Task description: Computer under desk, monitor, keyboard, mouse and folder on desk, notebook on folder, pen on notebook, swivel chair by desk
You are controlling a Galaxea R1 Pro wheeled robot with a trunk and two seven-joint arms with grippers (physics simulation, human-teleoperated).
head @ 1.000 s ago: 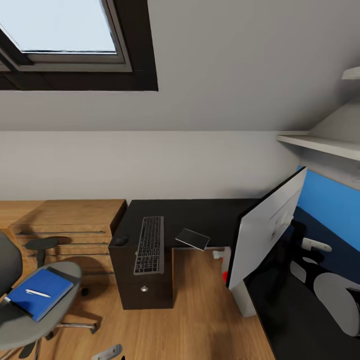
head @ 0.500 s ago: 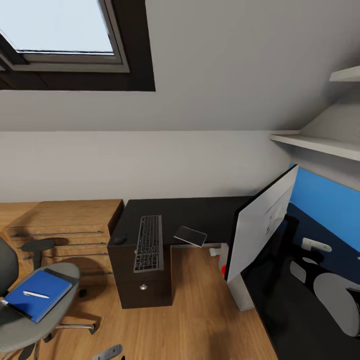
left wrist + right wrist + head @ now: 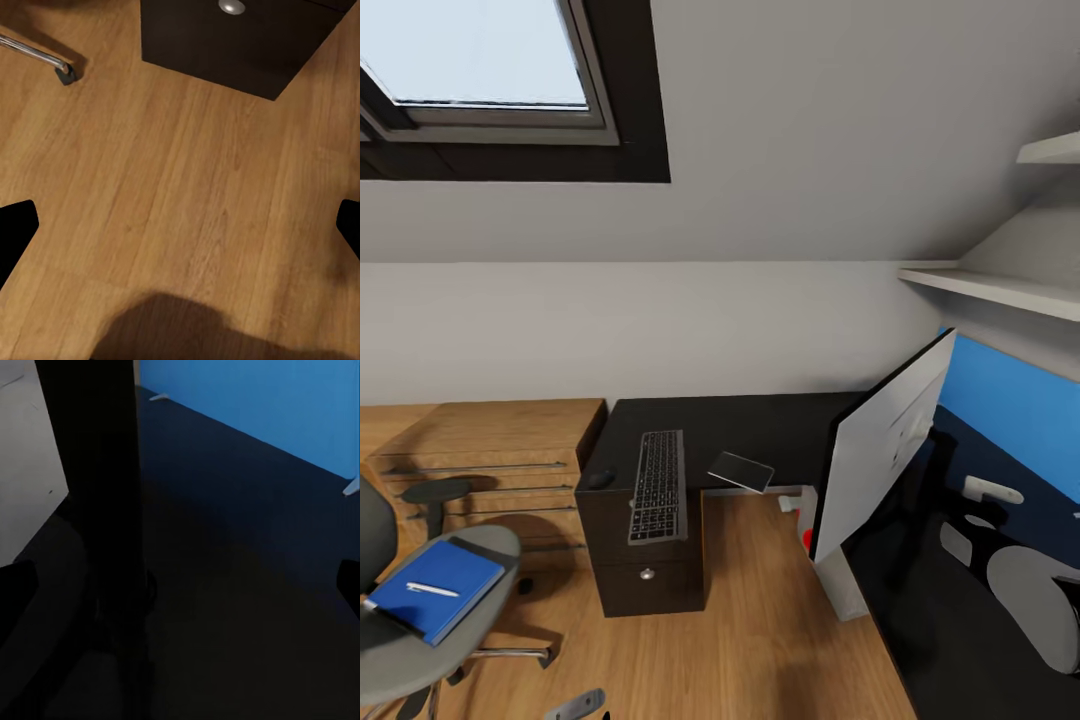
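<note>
Judging from how things lie, the robot has the counter half furnished and the chair's load untouched. The keyboard lies on the drawer end of the counter, running lengthwise toward its front edge, and the mouse sits just beside it at the counter's outer edge next to the wooden chest, so those two look settled relative to each other. The monitor stands on the other wing of the counter, tilted, white back showing, well apart from the keyboard; whether that counts as next to it is doubtful. The notebook lies at the counter's inner front edge, partly overhanging. The folder rests on the seat of the swivel chair with the pen lying on it, so the folder, notebook and pen stack is not yet begun, and the chair stands apart from the counter. A pale shape under the counter near the monitor may be the computer; it is too hidden to say. In the left wrist view the left claw stands wide over bare floor near the drawer unit; the right claw is likewise spread wide, holding nothing, by the monitor's stand.
</note>
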